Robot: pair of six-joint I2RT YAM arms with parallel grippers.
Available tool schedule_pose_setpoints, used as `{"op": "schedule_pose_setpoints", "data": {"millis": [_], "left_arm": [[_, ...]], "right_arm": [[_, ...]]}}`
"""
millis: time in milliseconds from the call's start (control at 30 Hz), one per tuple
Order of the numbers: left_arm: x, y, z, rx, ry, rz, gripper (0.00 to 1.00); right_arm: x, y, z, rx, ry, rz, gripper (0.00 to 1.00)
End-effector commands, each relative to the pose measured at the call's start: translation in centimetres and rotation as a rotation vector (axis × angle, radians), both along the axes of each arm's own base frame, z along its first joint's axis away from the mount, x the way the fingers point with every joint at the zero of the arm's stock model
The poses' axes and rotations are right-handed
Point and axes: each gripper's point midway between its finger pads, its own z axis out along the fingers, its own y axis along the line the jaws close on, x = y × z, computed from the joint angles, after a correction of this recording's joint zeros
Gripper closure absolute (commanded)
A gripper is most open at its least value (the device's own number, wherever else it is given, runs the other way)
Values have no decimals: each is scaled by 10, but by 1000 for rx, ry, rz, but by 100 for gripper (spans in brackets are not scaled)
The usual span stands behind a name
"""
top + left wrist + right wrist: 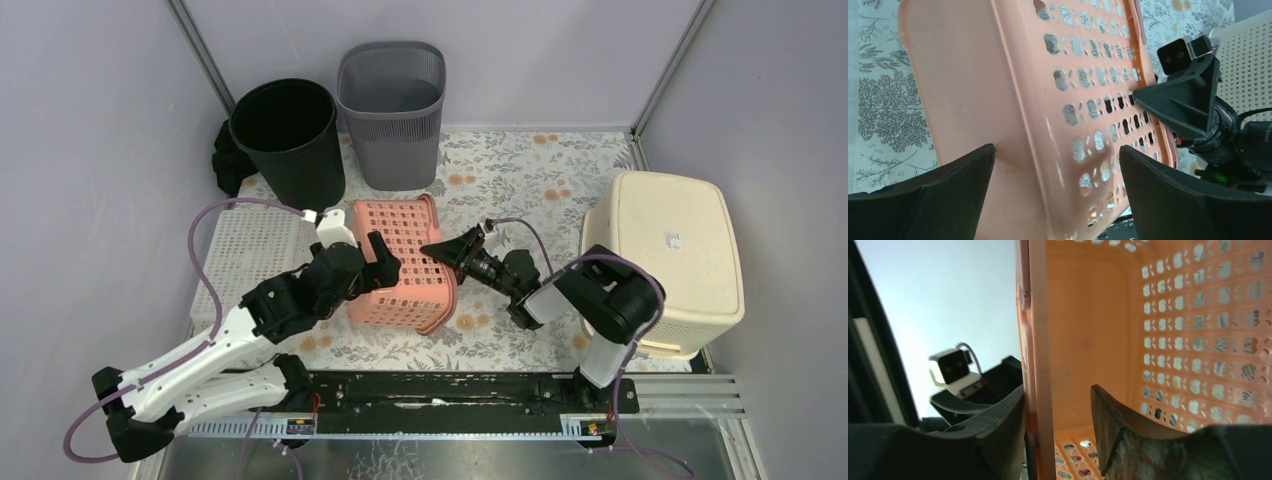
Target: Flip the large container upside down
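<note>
The orange perforated basket (pixel 400 268) lies tipped on its side in the middle of the floral mat, base toward the left, open mouth toward the right. My left gripper (pixel 385 262) is open, its jaws straddling the basket's base edge (pixel 998 75) without pinching it; left gripper (pixel 1057 165). My right gripper (pixel 432 250) is open, its jaws either side of the basket's rim wall (pixel 1040 340); right gripper (pixel 1057 400). The outer finger lies against the rim. The inner finger stands clear inside the basket.
A large cream container (pixel 665 255) sits bottom-up at the right, close behind the right arm. A black bin (pixel 285 135) and a grey slotted bin (pixel 392 105) stand at the back. A white perforated tray (pixel 255 250) lies at the left under the left arm.
</note>
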Motion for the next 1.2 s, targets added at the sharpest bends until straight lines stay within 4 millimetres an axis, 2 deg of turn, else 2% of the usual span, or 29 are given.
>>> {"op": "schedule_pose_setpoints", "data": {"millis": [0,33,167,333,500,633,700,800,833,867,1033,1100,1167], "left_arm": [[12,-36,29,-106,-58,-70,0],[13,-39,30,-105,-58,-76,0],[18,-49,30,-104,-58,-94,0],[24,-67,24,-111,-47,-131,0],[31,-93,26,-129,-41,-185,0],[36,-111,33,-142,-41,-224,0],[38,-117,33,-135,-40,-239,0],[41,-116,30,-115,-39,-230,0],[41,-114,30,-112,-42,-223,0],[41,-112,30,-112,-46,-218,0],[39,-91,33,-104,-52,-182,0],[36,-77,40,-116,-60,-167,0],[33,-60,48,-130,-71,-150,0]], "right_arm": [[-24,2,-18,-195,-53,83,45],[-25,-1,-25,-258,-67,77,43],[-25,-19,-28,-496,-120,31,35],[-26,-65,-37,-812,-155,-51,21],[-40,-107,-66,-1010,-132,-81,14],[-54,-129,-91,-1055,-96,-101,15],[-57,-135,-93,-1054,-98,-118,20],[-57,-136,-81,-1042,-135,-129,28],[-56,-135,-75,-1036,-155,-130,33],[-55,-131,-67,-1021,-180,-121,43],[-55,-91,-39,-885,-249,3,90],[-56,-71,-27,-786,-268,52,99],[-57,-53,-14,-687,-281,92,100]]}}
